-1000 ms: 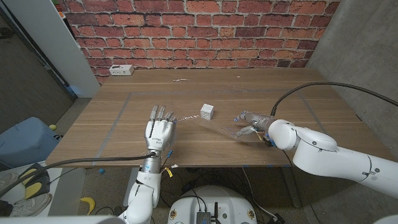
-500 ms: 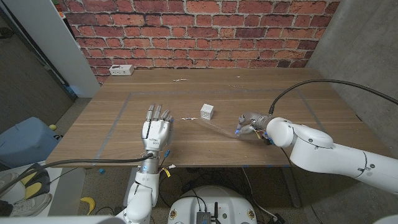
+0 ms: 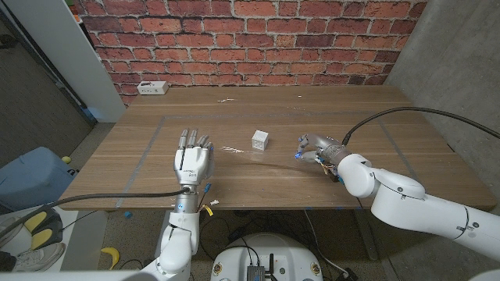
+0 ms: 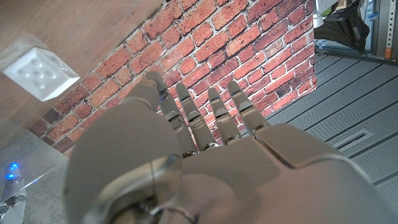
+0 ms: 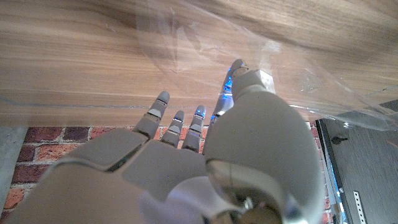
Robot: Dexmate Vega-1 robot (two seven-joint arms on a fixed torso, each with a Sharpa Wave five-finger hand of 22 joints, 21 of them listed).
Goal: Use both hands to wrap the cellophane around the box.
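Note:
A small white box (image 3: 260, 140) with dimples on its faces stands near the table's middle and also shows in the left wrist view (image 4: 40, 74). The clear cellophane (image 3: 281, 154) lies faintly visible on the wood between the box and my right hand (image 3: 316, 148). In the right wrist view the cellophane (image 5: 311, 68) drapes over my thumb tip, pinched against a finger. My right hand (image 5: 186, 162) is to the right of the box, apart from it. My left hand (image 3: 192, 161) hovers left of the box with its fingers (image 4: 211, 112) straight and apart, holding the cellophane's other edge.
A white socket strip (image 3: 150, 87) lies at the table's far left corner. Small white scraps (image 3: 226, 99) sit near the far edge. Thin tape lines (image 3: 144, 156) mark the wood. A brick wall stands behind the table. A blue bin (image 3: 31, 176) sits on the floor at left.
My right hand has moved away from the front edge and slightly toward the box, taking the cellophane edge along. My left hand has drifted a little left and farther from the front edge.

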